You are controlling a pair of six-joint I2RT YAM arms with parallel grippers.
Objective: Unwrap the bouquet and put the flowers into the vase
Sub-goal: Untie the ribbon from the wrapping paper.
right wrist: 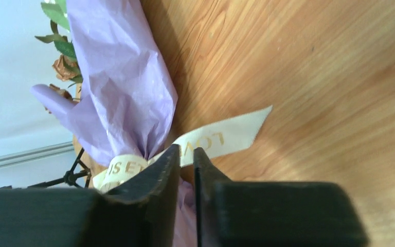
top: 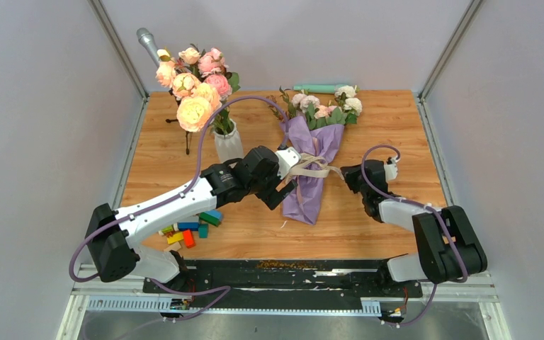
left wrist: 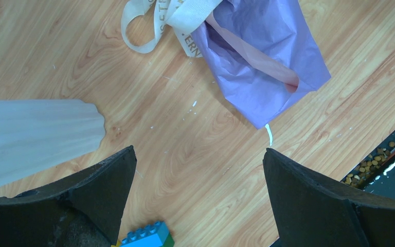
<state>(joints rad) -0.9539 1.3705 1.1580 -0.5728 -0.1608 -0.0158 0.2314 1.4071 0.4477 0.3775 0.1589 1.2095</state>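
Coloured toy bricks (top: pixel 191 228) lie on the tabletop (top: pixel 397 127) to the near-left of the left hand (top: pixel 285 180). Peach and pink blooms (top: pixel 195 85) stand far-left of it.

Bright, even white light is falling from above on the bouquet (top: pixel 314 159), throwing only a faint, soft shadow just beside its paper on the table (top: pixel 397 127). The overhead view is coming through sharp. In the right wrist view, the right gripper (right wrist: pixel 186 152) in front of the bouquet is blurring into dark shapes, and a pale sheen is washing the wood beside the bouquet. The left wrist view is showing crisp grain below the bouquet.
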